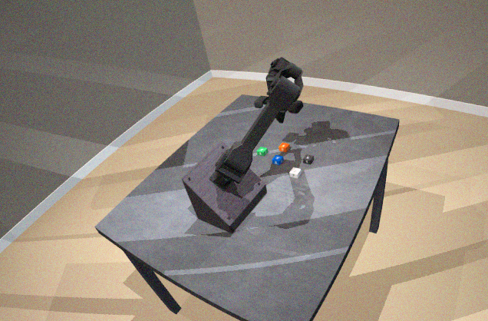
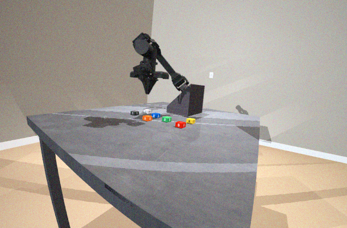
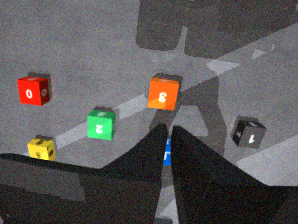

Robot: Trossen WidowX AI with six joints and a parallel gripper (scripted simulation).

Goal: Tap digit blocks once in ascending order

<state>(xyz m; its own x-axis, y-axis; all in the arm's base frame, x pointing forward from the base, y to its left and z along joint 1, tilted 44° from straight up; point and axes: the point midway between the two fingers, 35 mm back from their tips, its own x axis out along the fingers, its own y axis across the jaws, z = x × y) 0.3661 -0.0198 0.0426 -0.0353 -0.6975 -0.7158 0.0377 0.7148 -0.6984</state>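
Note:
My gripper [image 1: 281, 120] [image 2: 147, 93] [image 3: 168, 132] is shut and empty, high above the blocks. The red 0 block [image 2: 178, 125] [image 3: 29, 92] is far left in the wrist view. The black 1 block [image 1: 308, 159] [image 2: 134, 113] [image 3: 251, 136] is at right. The green 2 block [image 1: 262, 151] [image 2: 166, 119] [image 3: 100, 126] is left of the orange 3 block [image 1: 284, 147] [image 2: 147, 118] [image 3: 162, 95]. The blue block [image 1: 277, 160] [image 2: 155, 115] [image 3: 168, 146] is mostly hidden behind the fingers. The yellow block [image 2: 190, 120] [image 3: 39, 149] and white block [image 1: 295, 173] [image 2: 147, 111] have unclear digits.
The arm's wedge-shaped base [image 1: 225, 192] [image 2: 194, 101] stands on the grey table [image 1: 202, 253] [image 2: 182, 147], near the blocks. The arm's shadow falls across the tabletop around the blocks. The arm hides red and yellow in the top view.

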